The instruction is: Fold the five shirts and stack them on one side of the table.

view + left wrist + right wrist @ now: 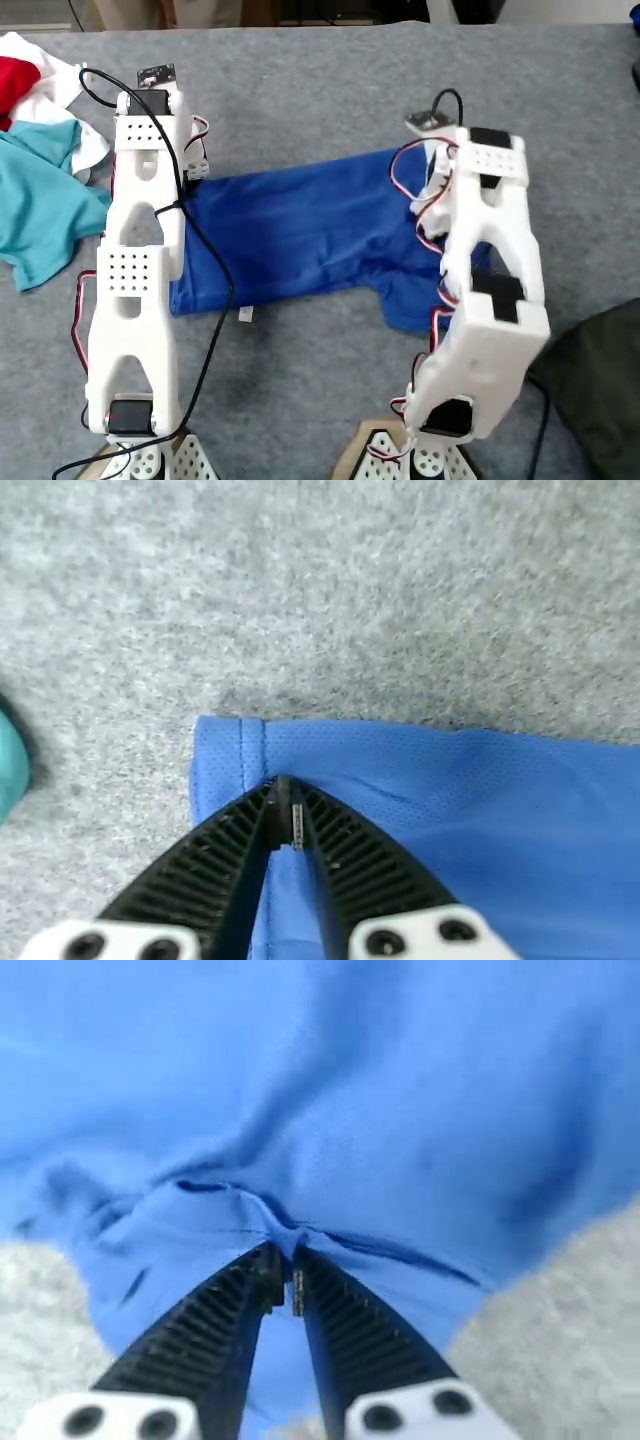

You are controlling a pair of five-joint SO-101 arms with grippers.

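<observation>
A blue shirt [300, 235] lies spread across the middle of the grey table, between the two white arms. My left gripper [285, 805] is shut on the shirt's hemmed corner [235, 755] at its left end, with the fabric [450, 820] stretching away over the carpet-like surface. My right gripper [285, 1260] is shut on a bunched fold of the blue shirt [330, 1110] near its right end, where a sleeve sticks out toward the front [415, 300]. In the high view both arms stand over the shirt's ends and hide the grippers.
A teal shirt [40, 200] lies crumpled at the left edge, with white cloth [50, 90] and a red piece [15, 80] behind it. A dark green garment [595, 385] sits at the front right. Bare grey table [320, 80] lies behind the blue shirt.
</observation>
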